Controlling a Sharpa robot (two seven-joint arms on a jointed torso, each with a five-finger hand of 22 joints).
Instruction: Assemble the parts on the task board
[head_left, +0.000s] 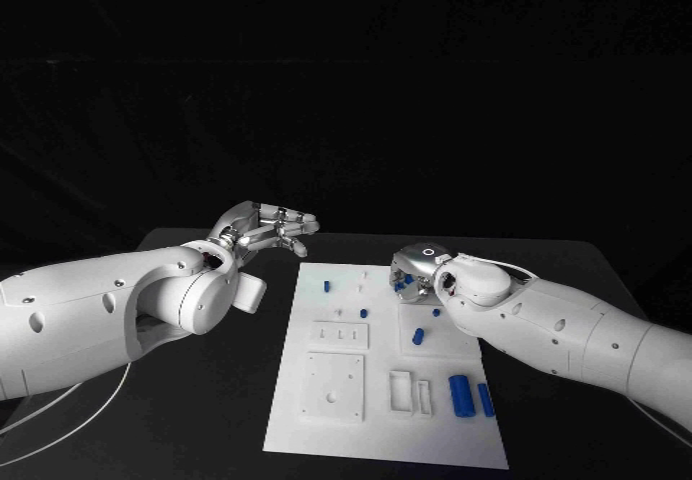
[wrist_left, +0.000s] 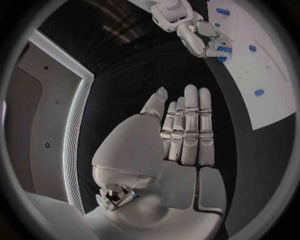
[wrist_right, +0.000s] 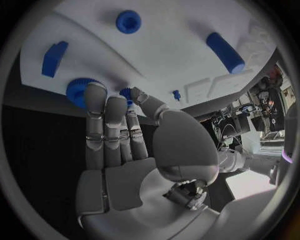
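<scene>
Probably light, stiff, slippery blue parts (wrist_right: 78, 91); best pinched by the sides; right hand (wrist_right: 119, 135) fingertips touching one, grip unclear; left hand (wrist_left: 181, 135) flat, holding nothing.

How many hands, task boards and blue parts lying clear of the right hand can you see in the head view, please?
Hands: 2, left hand and right hand
Task board: 1
Blue parts: 6
Total: 9
</scene>
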